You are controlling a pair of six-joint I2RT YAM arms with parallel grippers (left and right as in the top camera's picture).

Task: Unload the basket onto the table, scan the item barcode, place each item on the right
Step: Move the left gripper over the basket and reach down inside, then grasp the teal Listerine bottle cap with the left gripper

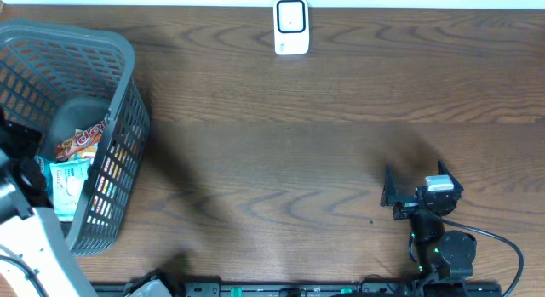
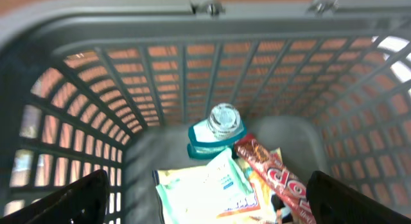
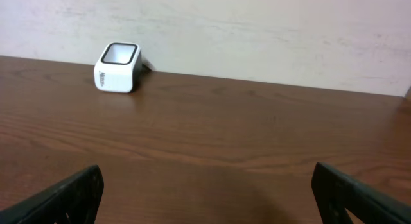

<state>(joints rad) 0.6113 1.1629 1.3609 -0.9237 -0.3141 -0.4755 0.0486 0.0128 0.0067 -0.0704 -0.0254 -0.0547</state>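
Above the grey plastic lattice basket (image 2: 128, 12) the left fingers (image 2: 70, 198) spread wide, only their view showing a clear-capped teal bottle (image 2: 221, 124); right fingers (image 3: 64, 198) spread too, well right across wooden table (image 1: 281, 161).

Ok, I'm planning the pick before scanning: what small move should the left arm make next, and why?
Probably lower the open left fingers into the grey mesh plastic basket toward the red snack bar wrapper: nothing is held yet, and it lies exposed.

grey lattice basket (image 1: 119, 118), white scanner (image 1: 290, 26) with black window, dark brown wood-grain table (image 1: 298, 161), red wrapper (image 2: 273, 179).
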